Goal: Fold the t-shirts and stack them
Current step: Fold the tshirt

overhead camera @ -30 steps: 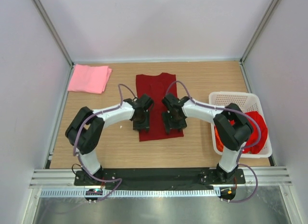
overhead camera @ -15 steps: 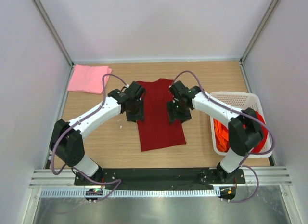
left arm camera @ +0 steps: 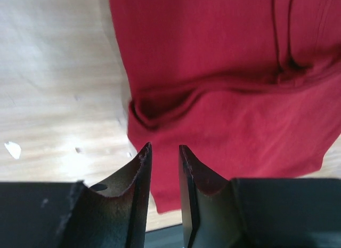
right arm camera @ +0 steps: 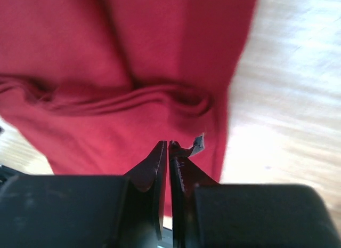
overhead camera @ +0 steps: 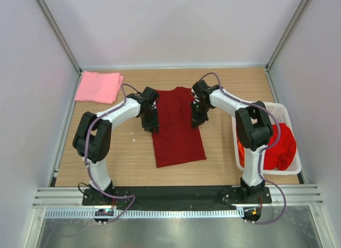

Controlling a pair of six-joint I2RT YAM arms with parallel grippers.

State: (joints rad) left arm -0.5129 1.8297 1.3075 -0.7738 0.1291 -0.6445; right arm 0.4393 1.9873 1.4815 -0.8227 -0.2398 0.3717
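The left gripper (left arm camera: pixel 162 152) is hovering with its jaws slightly parted over the maroon t-shirt's (overhead camera: pixel 177 125) nine o'clock edge, gripping nothing. The right gripper (right arm camera: pixel 168 148), jaws pressed nearly together, is sitting at the shirt's three o'clock edge; I cannot tell whether cloth is caught. The shirt is lying mid-worktop (overhead camera: pixel 128 157). A pink t-shirt (overhead camera: pixel 98 87) is lying folded at ten o'clock, and a bright red t-shirt (overhead camera: pixel 279 146) is filling the white basket (overhead camera: pixel 264 108) at three o'clock.
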